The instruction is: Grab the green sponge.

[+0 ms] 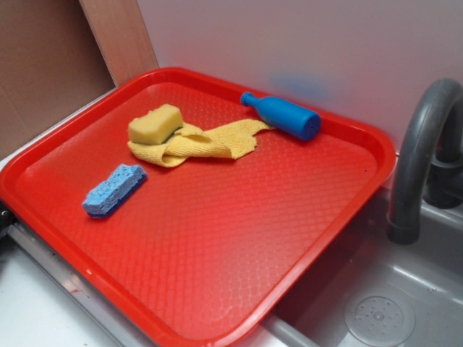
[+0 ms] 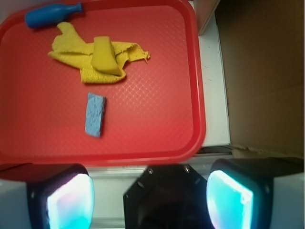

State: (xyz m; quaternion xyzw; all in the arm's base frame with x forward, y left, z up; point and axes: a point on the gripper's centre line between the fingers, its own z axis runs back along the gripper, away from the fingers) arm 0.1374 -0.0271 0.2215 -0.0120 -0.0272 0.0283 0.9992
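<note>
Yellow foam, the green sponge (image 1: 155, 123) lies untouched on the cloth (image 1: 210, 142); the gripper (image 2: 150, 200), jaws spread, must approach and descend.

One red tray (image 1: 347, 188) carries two sponges, the green sponge (image 1: 155, 123) and a blue sponge (image 1: 113, 190), one yellow cloth (image 1: 217, 141), and one blue bottle (image 1: 283, 116).

Red tray (image 1: 318, 217) sits partly over a grey sink (image 1: 405, 289); dark curved faucet (image 1: 419, 144) at the sink's far side; on the tray, crumpled yellow cloth (image 1: 210, 142) near the back; blue bottle (image 1: 283, 116) lying on its side just beyond it; blue wavy-edged sponge (image 1: 114, 189) lying apart, nearer the tray's left rim; cardboard wall (image 2: 267, 71) beside the tray.
</note>
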